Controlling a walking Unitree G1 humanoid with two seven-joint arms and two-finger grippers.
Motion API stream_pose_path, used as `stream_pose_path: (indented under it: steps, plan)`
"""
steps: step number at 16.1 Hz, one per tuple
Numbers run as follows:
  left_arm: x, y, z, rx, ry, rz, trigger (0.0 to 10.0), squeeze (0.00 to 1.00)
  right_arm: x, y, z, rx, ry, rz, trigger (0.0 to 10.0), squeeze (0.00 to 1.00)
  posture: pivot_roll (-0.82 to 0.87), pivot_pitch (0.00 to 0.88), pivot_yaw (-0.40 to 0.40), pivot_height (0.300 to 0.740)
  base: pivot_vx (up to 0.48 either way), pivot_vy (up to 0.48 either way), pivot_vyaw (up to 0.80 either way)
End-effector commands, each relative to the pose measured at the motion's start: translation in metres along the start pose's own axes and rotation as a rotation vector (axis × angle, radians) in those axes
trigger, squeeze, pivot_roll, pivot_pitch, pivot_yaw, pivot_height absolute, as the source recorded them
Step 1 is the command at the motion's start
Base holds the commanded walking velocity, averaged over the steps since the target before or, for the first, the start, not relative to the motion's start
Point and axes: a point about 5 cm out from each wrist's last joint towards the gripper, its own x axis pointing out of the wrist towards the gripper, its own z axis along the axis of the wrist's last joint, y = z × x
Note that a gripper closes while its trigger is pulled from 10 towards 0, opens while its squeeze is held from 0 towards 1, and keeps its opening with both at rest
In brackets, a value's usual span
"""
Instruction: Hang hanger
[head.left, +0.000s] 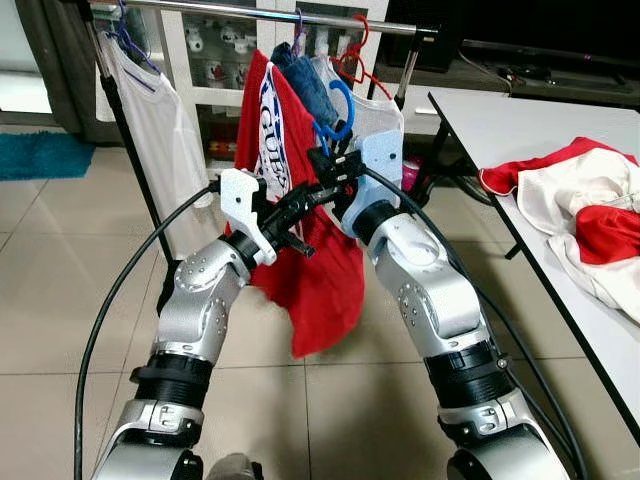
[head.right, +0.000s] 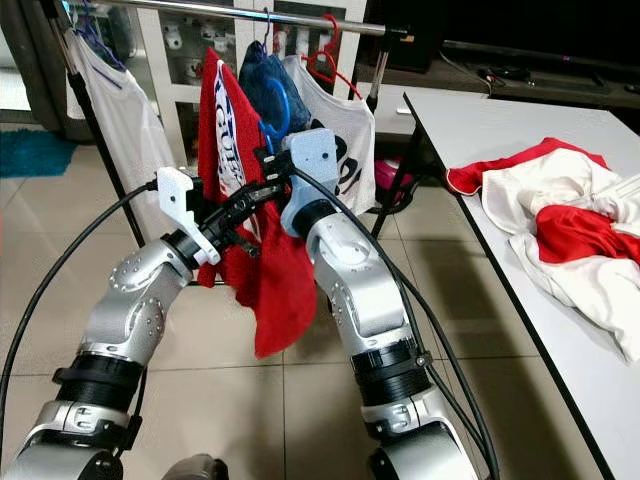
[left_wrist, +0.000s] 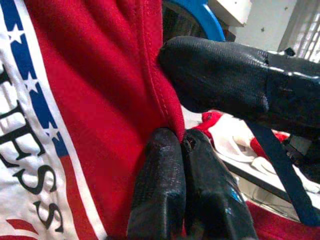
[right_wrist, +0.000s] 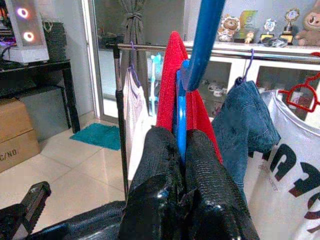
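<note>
A red shirt (head.left: 322, 285) with dark lettering on a white panel hangs from a blue hanger (head.left: 343, 106), held up just in front of the metal clothes rail (head.left: 250, 10). My left gripper (head.left: 296, 212) is shut on the red shirt's hem (left_wrist: 165, 100), fingertips pinched together on the seam. My right gripper (head.left: 326, 166) is shut on the blue hanger's bar (right_wrist: 181, 120) below its hook (right_wrist: 204, 35). In the right wrist view the rail (right_wrist: 225, 48) runs behind the hanger. Both grippers are close together at the shirt's upper right side.
On the rail hang a white shirt (head.left: 160, 130) at the left, jeans (head.left: 305, 80) and a white printed shirt (head.left: 375, 115) on a red hanger (head.left: 357, 62). A white table (head.left: 500, 125) at the right holds red-and-white clothes (head.left: 585, 215). Tiled floor lies below.
</note>
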Motion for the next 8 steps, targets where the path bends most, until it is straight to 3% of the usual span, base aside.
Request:
stream_pose_path:
  steps: [1, 5, 6, 8]
  plan:
    - [0.001, -0.003, 0.001, 0.003, 0.000, -0.007, 0.0, 0.00, 0.000, -0.004, 0.006, -0.014, -0.018, -0.017, 10.0, 0.00, -0.01, 0.000, -0.063, 0.740, 0.000, 0.000, 0.00]
    - [-0.005, 0.000, 0.015, 0.030, -0.059, 0.023, 0.0, 0.00, -0.001, -0.010, -0.005, -0.051, 0.049, -0.054, 10.0, 0.00, -0.01, 0.000, -0.063, 0.740, 0.000, 0.000, 0.00]
    - [-0.010, 0.001, 0.024, 0.032, -0.093, 0.060, 0.0, 0.00, -0.007, -0.031, -0.026, -0.054, 0.166, -0.173, 10.0, 0.00, -0.01, 0.000, -0.063, 0.740, 0.000, 0.000, 0.00]
    - [-0.014, 0.008, 0.025, 0.028, -0.089, 0.135, 0.0, 0.00, -0.016, -0.047, -0.041, -0.050, 0.256, -0.255, 10.0, 0.00, -0.01, 0.000, -0.075, 0.740, 0.000, 0.000, 0.00]
